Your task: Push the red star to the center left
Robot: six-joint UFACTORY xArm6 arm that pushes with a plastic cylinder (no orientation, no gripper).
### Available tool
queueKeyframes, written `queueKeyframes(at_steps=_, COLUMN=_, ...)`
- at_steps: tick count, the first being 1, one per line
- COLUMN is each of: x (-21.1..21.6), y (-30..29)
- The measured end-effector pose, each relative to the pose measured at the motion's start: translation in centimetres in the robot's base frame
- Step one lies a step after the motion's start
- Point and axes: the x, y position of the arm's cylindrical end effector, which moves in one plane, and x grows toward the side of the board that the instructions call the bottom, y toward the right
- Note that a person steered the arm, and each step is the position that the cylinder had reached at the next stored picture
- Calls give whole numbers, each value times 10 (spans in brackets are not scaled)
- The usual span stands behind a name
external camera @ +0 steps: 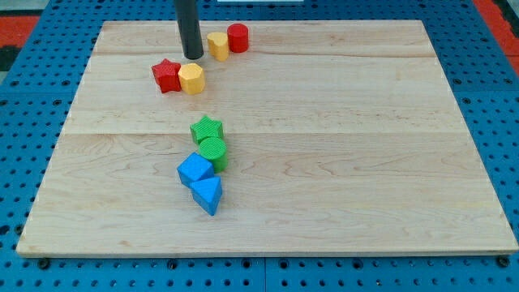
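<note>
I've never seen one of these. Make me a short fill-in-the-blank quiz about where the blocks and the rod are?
1. The red star touches a ___ block on the view's right.
2. My tip is toward the view's ___ from the red star.
3. The green star sits just above the green ___.
4. Both ___ blocks lie nearest the view's bottom.

Missing words: yellow; top; cylinder; blue

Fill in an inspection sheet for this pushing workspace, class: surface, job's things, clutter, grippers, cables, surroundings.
Surface: wooden board, flat, pale planks.
Job's things: red star near the view's top left, touching a yellow hexagon block.
Clutter: yellow block beside red cylinder; green star, green cylinder, blue cube, blue wedge clustered mid-board.
Grippers: none; my tip stands above-right of the red star, apart from it.
Cables: nothing seen.
Surroundings: blue perforated base.
</note>
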Motion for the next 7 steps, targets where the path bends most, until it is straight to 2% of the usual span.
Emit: queueKeyframes(at_steps=7, x=-3, y=-32)
